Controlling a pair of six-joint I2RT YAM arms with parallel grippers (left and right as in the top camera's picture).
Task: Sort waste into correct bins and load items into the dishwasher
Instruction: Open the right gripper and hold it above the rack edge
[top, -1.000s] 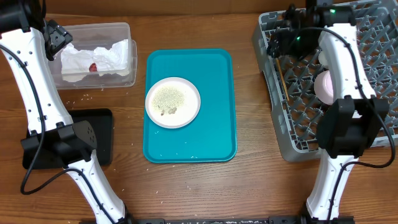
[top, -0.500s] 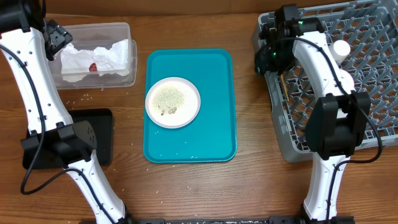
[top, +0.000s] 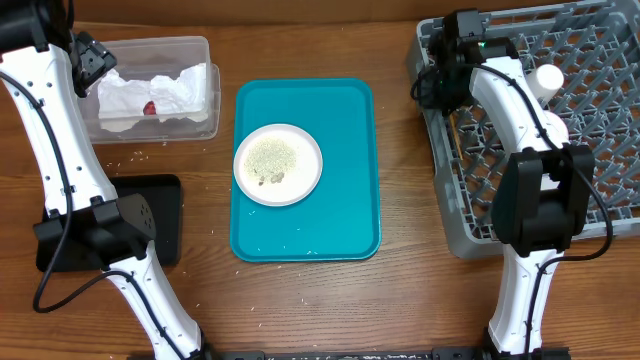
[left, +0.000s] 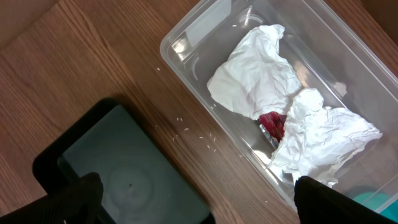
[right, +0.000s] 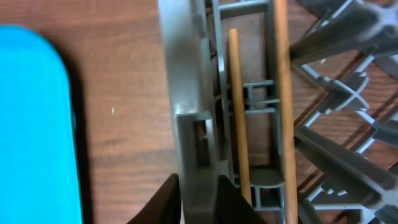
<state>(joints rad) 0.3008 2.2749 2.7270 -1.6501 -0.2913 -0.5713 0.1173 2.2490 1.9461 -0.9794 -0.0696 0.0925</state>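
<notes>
My right gripper hangs over the left rim of the grey dishwasher rack. Its jaws are open only a narrow gap, with the rim gripped between them. Two wooden chopsticks lie inside the rack beside that rim, and a white cup stands deeper in. The white plate, strewn with rice scraps, rests on the teal tray. My left gripper is wide open and empty, by the clear tub, which holds crumpled napkins and a red sachet.
The black tray lies at the left, partly under my left arm. Loose rice grains dot the wood between it and the tub. Bare wood separates the teal tray's edge from the rack.
My right gripper shifted a little left and down along the rack's left rim while its jaws narrowed. The right arm swung aside, uncovering the white cup. The left arm stayed put.
</notes>
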